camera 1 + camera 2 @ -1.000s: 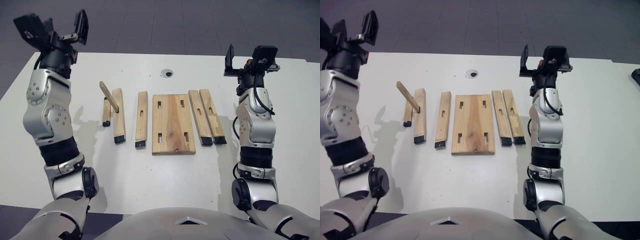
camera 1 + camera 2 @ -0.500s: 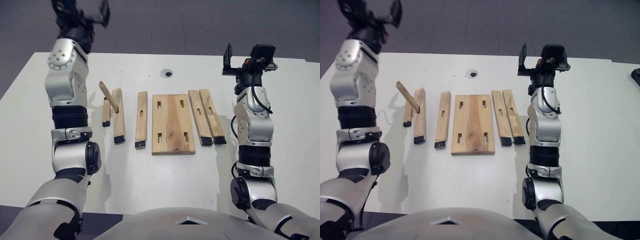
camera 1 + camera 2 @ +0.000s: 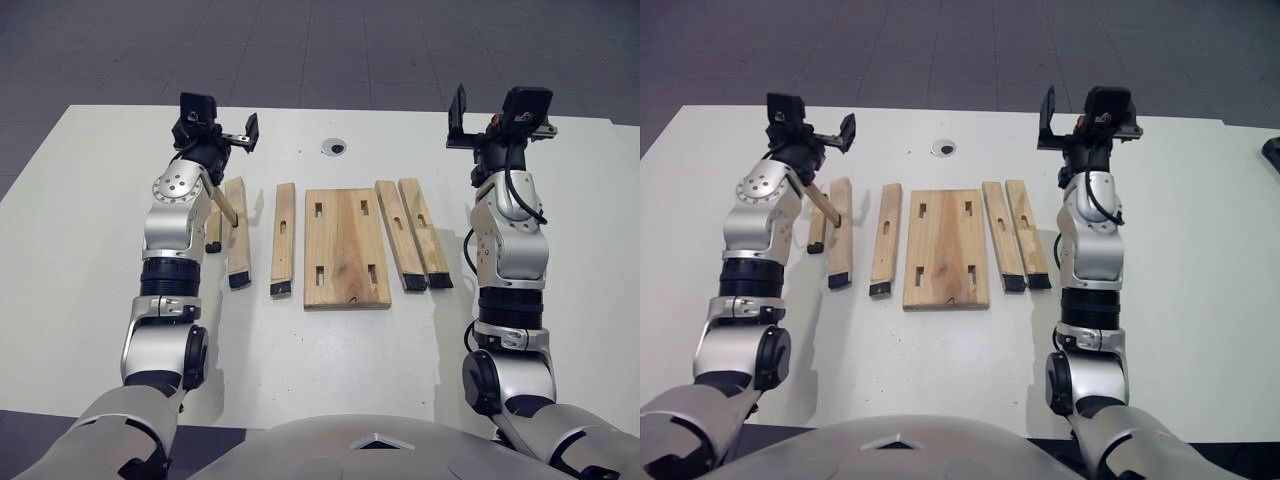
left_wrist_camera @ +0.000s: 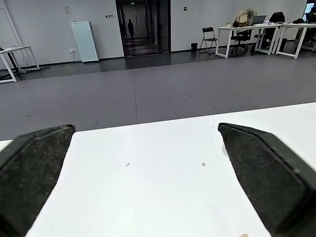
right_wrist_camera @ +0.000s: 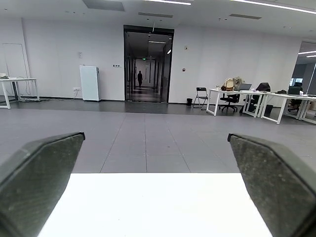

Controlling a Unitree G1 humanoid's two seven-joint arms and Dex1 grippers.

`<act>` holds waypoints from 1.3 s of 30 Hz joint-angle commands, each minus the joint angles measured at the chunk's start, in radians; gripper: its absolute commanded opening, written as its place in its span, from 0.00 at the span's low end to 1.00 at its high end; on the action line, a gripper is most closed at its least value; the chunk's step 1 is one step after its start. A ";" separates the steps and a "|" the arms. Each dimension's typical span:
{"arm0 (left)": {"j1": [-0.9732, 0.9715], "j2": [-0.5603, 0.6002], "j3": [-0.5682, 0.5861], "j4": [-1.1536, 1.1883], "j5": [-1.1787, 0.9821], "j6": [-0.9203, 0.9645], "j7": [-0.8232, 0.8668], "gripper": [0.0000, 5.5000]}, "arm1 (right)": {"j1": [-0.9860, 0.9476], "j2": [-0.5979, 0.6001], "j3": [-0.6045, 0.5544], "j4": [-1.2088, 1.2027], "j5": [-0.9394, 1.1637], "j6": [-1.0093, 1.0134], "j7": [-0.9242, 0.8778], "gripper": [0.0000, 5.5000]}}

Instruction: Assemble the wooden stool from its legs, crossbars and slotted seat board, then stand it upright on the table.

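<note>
Left tool (image 3: 221, 124) open, empty, just beyond far ends of left legs (image 3: 238, 238), nearest arm to leaning crossbar (image 3: 226, 205); legs lie lengthwise far-to-near edge. Right tool (image 3: 494, 108) open, empty.

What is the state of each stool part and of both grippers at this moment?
Left gripper: open, empty.
Right gripper: open, empty.
Seat board: lying flat, slots empty.
Left pair of legs: lying flat, outer one with crossbar fitted.
Right pair of legs: lying flat, side by side, unassembled.
Thin crossbar: tilted, standing in the outer left leg's slot.
Short bar: lying flat beside that leg.
</note>
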 commanded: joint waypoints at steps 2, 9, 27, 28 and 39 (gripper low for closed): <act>-0.023 -0.018 0.088 -0.109 -0.111 0.061 -0.008 0.98 | -0.012 -0.006 -0.005 0.005 0.002 0.002 0.004 0.98; -0.267 0.040 0.174 -0.128 -0.195 0.031 -0.024 0.98 | -0.013 -0.002 -0.003 0.005 0.002 0.001 0.004 0.98; -0.026 -0.016 0.021 0.308 0.020 -0.163 -0.041 0.98 | -0.036 -0.009 -0.013 0.036 0.006 -0.012 0.012 0.98; -0.037 -0.016 0.033 0.309 0.015 -0.174 -0.033 0.98 | -0.038 -0.010 -0.013 0.039 0.006 -0.013 0.014 0.98; 0.125 0.088 0.196 -0.193 -0.060 -0.079 0.040 0.98 | -0.010 -0.017 -0.012 0.019 -0.001 -0.008 0.019 0.98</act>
